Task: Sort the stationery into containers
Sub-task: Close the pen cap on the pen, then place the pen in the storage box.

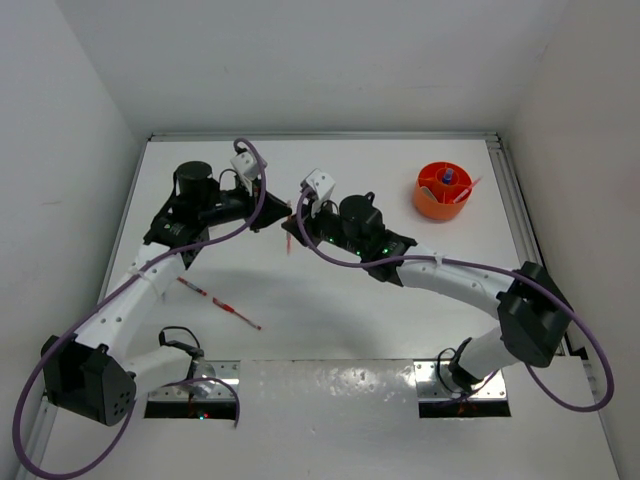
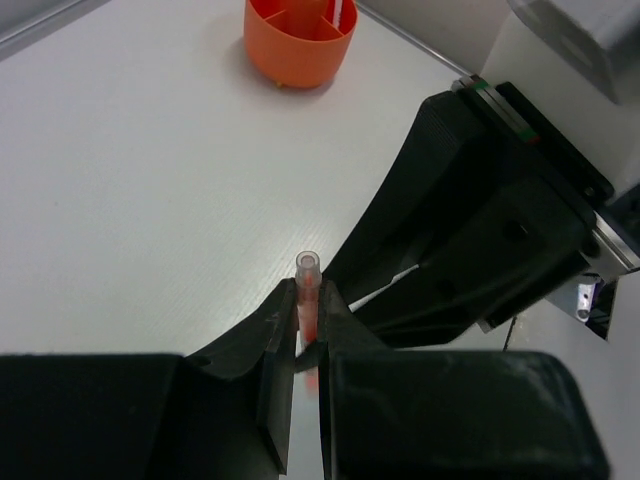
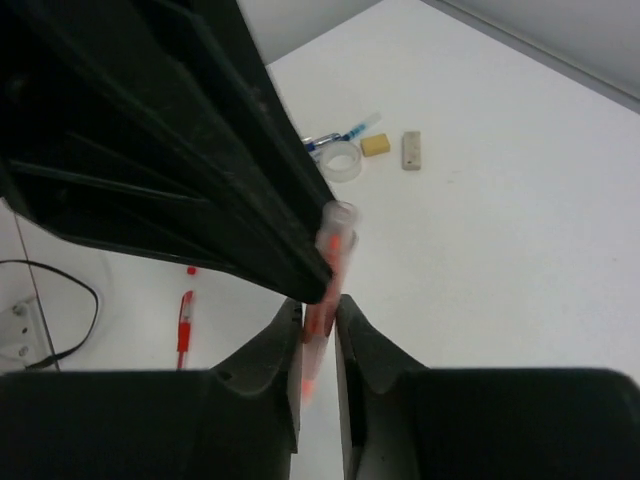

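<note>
A thin red pen (image 1: 289, 236) hangs above the middle of the table, caught between both grippers. My left gripper (image 2: 310, 300) is shut on the pen (image 2: 308, 275), whose clear end sticks out past the fingertips. My right gripper (image 3: 320, 305) faces it from the other side, its jaws close against the same pen (image 3: 335, 240), with the left gripper's black fingers (image 3: 200, 150) just above. The round orange tub (image 1: 443, 190) stands at the far right, with a blue-capped bottle (image 1: 447, 177) and a pen inside. A second red pen (image 1: 220, 303) lies on the table near the left arm.
In the right wrist view a clear tape roll (image 3: 340, 160), a beige block (image 3: 375, 145), a grey block (image 3: 411, 150) and a blue-and-white pen (image 3: 345, 133) lie together on the table. White walls enclose the table on three sides.
</note>
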You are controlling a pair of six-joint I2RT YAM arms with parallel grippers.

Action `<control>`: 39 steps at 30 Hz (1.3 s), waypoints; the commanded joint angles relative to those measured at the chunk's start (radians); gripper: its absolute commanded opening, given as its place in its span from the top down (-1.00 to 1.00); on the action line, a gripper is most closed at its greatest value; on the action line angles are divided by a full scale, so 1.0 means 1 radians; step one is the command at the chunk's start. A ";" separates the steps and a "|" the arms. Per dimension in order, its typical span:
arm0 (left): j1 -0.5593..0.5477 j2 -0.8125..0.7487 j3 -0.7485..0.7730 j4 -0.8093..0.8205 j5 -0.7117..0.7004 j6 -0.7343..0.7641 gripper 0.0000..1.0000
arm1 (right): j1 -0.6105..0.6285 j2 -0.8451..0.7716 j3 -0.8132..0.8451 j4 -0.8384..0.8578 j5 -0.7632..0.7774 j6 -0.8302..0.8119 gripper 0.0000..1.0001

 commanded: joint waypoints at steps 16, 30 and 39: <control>0.004 -0.040 -0.018 0.020 -0.019 0.002 -0.06 | -0.014 -0.044 0.036 0.124 0.016 0.070 1.00; 0.006 -0.115 0.051 -0.049 -0.051 0.070 -0.99 | -0.265 -0.150 -0.015 -0.039 0.132 0.044 1.00; 0.041 -0.166 -0.124 -0.053 -0.433 0.039 -0.99 | -0.677 -0.170 -0.032 -0.070 0.323 0.142 1.00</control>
